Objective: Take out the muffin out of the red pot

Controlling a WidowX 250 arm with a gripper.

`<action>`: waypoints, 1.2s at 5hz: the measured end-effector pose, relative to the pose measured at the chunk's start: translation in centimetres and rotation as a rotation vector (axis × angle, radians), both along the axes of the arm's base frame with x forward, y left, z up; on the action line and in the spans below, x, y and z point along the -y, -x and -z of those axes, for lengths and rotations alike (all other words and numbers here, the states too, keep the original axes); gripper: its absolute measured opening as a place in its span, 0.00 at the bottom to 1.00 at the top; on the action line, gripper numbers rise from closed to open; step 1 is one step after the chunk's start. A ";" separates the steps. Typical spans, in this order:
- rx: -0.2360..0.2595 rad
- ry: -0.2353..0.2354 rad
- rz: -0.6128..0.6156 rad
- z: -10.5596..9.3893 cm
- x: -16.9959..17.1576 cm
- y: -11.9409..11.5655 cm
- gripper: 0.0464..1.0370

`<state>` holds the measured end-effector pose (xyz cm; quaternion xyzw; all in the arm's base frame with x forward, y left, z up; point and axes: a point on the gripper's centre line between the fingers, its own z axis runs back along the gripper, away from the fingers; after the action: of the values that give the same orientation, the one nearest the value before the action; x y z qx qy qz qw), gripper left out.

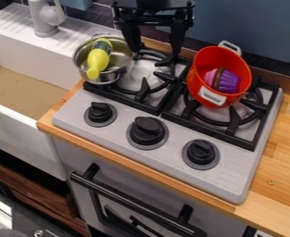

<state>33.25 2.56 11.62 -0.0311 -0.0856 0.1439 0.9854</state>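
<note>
Purple muffin (227,81) in red pot (222,56), lower right in view from spread-fingered gripper (155,52)

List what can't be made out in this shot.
Camera view:
- Underside of the muffin: hidden by its own body, inside the red pot.
- Arm above the gripper: cut off by the top edge.
- Rest of the sink: cut off by the left edge.
- Markings on the stove knobs: too small.

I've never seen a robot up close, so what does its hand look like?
The hand is black, with a wide, angular top and two chunky fingers that narrow towards the tips. The bit of arm above is black too.
</note>
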 end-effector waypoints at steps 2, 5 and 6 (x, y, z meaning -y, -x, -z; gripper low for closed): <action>-0.035 -0.013 -0.031 1.2 1.1 0.0 0.96; 0.047 -0.027 -0.030 -1.2 5.6 -2.1 0.96; 0.031 -0.069 -0.005 0.0 7.4 -2.4 0.96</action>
<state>35.64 -4.86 11.60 0.0007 -0.1060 0.1429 0.9841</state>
